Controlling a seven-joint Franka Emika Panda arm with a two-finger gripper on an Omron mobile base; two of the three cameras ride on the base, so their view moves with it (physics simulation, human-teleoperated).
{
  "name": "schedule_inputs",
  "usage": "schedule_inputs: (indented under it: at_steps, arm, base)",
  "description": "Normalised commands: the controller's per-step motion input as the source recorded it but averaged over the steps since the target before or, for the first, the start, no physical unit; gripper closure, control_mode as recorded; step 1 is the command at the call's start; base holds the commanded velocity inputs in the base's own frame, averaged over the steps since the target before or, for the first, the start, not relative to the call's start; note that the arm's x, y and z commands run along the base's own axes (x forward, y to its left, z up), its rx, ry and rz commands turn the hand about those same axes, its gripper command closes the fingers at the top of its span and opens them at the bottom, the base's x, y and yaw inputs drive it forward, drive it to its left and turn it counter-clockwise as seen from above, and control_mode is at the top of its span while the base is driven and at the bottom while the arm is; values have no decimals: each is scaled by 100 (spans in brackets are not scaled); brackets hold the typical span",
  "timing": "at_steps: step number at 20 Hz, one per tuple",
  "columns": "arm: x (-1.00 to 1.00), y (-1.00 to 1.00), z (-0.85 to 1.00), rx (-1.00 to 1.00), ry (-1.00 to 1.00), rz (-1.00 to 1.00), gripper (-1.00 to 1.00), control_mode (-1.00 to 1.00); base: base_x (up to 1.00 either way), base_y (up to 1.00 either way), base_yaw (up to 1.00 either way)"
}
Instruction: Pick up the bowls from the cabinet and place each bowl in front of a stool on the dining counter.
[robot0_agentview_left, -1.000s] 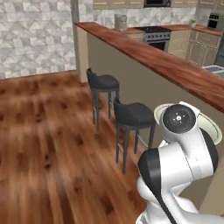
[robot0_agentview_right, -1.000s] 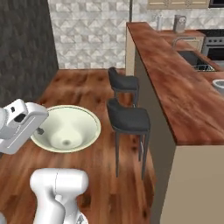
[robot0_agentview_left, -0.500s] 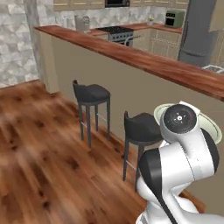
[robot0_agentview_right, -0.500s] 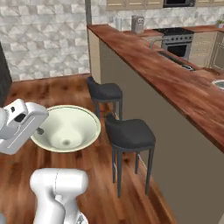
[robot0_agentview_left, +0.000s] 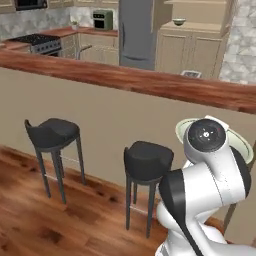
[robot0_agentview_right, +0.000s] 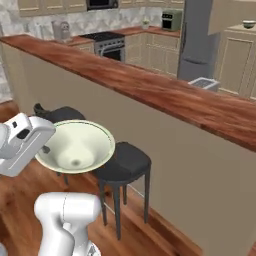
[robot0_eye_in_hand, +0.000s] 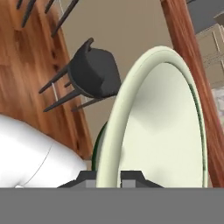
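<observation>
Bowl (robot0_agentview_right: 75, 147) pinched by its rim in the closed claw (robot0_eye_in_hand: 109, 177), held up in the air short of the near stool (robot0_agentview_right: 122, 162), just short of the long brown counter (robot0_agentview_right: 165, 92), second bowl (robot0_agentview_left: 178, 22) far off on the cabinet (robot0_agentview_left: 200, 45) shelf.

A wide, shallow cream-green bowl (robot0_agentview_right: 76, 148) sits upright in the gripper (robot0_eye_in_hand: 108, 176), its rim pinched between the closed fingertips, mouth facing up. Beyond the hand runs the long reddish-brown dining counter (robot0_agentview_right: 150, 87) over its beige half-wall. Two black stools (robot0_agentview_left: 146, 162) (robot0_agentview_left: 51, 134) stand against that wall, lower than the held bowl. Far past the counter, a second bowl (robot0_agentview_left: 178, 21) rests in the open niche of the beige cabinet (robot0_agentview_left: 197, 47).
</observation>
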Motion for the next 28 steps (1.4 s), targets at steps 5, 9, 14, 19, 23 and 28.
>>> schedule_inputs:
  at_steps: [5, 9, 14, 19, 23, 28]
  arm:
    - [0, 0, 0, 0, 0, 0, 100, 100]
    - [0, 0, 0, 0, 0, 0, 100, 100]
    - [0, 0, 0, 0, 0, 0, 100, 100]
    - [0, 0, 0, 0, 0, 0, 100, 100]
    - [0, 0, 0, 0, 0, 0, 100, 100]
    - [0, 0, 0, 0, 0, 0, 100, 100]
  base:
    - [11, 74, -78]
    - [-12, 69, -78]
    - [-42, 66, -67]
    - [-5, 75, -29]
    - [11, 68, -13]
    - [26, 16, -1]
